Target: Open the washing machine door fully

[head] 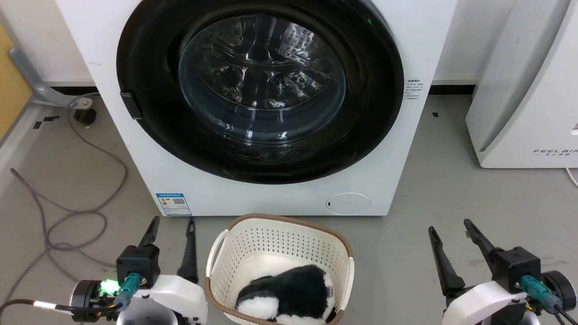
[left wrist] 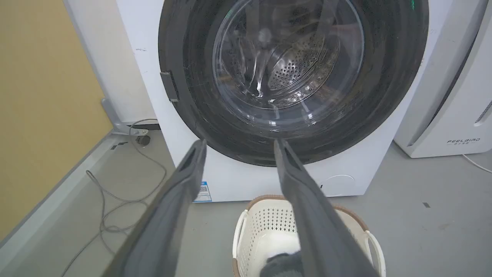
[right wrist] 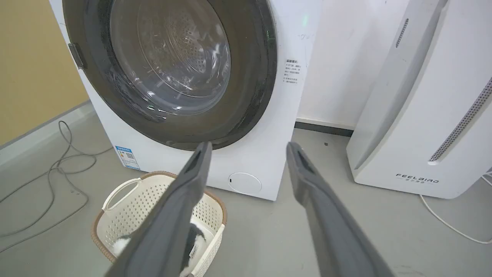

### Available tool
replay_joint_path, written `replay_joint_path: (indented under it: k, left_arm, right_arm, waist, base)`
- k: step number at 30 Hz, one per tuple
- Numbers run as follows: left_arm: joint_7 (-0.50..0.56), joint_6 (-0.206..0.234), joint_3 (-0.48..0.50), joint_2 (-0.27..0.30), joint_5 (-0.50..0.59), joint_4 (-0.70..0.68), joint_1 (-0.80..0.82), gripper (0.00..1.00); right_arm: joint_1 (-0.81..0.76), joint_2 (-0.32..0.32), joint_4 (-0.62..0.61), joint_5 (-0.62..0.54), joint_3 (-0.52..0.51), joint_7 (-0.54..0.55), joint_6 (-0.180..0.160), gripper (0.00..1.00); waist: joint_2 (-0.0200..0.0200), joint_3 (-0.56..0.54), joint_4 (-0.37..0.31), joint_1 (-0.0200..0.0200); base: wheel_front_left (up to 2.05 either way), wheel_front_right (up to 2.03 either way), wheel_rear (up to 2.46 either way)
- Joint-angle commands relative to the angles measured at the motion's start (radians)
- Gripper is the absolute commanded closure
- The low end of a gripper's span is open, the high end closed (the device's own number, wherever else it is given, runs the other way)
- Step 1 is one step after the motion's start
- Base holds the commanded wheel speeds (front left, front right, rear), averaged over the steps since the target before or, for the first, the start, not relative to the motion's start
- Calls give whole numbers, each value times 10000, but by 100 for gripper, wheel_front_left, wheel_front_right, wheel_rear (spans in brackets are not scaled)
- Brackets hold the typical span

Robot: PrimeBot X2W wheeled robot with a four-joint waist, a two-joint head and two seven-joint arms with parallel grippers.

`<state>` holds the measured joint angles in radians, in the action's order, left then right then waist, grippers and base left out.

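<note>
Grey concrete floor carries everything, with a white wall behind and a yellow panel at the floor's left edge.

The washing machine, a white front-loader, stands at the back middle of the floor. The washing machine door sits shut and flush on its front, a glossy black disc with a clear glass bowl. The perforated steel drum shows through the glass in the wrist views. The black latch tab is on the door's left rim.

A white tower appliance stands on the floor just to the right of the washer, apart from it. The grey lettering low on its front reads FEELBIRD.

A cream perforated laundry basket with a brown rim sits on the floor right in front of the washer, below the door and between the arms. It holds a black-and-white plush toy. A grey cable loops over the floor's left side.

The left gripper is at the lower left, fingers spread and empty, short of the washer. The right gripper is at the lower right, also spread and empty.

A blue energy label with a QR code is at the front's lower left corner, its text too small to read. A round cap is at the lower right. The small printed sticker right of the door is unreadable. A green light shows at the door's upper right.
</note>
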<state>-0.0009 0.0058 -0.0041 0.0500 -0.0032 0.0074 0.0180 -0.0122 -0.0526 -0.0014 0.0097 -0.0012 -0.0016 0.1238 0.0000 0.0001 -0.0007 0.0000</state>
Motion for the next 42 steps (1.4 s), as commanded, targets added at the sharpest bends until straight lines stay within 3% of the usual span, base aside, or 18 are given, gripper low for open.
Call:
replay_joint_path:
  k: [1,4,5,19,34,42]
  left_arm:
    - [-104,33,-82,0,-67,78,22,0]
    - [-169,62,-159,0,-113,152,49,0]
    - [-190,72,-184,0,-129,172,59,0]
    - [-461,196,-497,0,-320,373,148,0]
    - [-775,349,-839,1,-559,551,304,0]
    - [-942,398,-981,1,-621,593,465,0]
  right_arm:
    - [-27,1,41,81,-23,-59,5,0]
    - [-41,2,68,145,-42,-106,6,0]
    - [-45,2,77,180,-49,-124,7,100]
    - [-56,4,180,1160,-103,-415,14,100]
    - [470,7,395,6219,-834,-771,22,100]
    - [1408,9,886,8232,-1102,-938,26,100]
  waist:
    - [0,1,-6,0]
    - [0,1,-12,0]
    - [0,2,-14,0]
    - [0,24,-44,0]
    - [0,151,-118,0]
    - [0,343,-179,0]
  base:
    - [0,0,0]
    - [0,0,0]
    - [0,0,0]
    - [0,0,0]
    - [0,0,0]
    - [0,0,0]
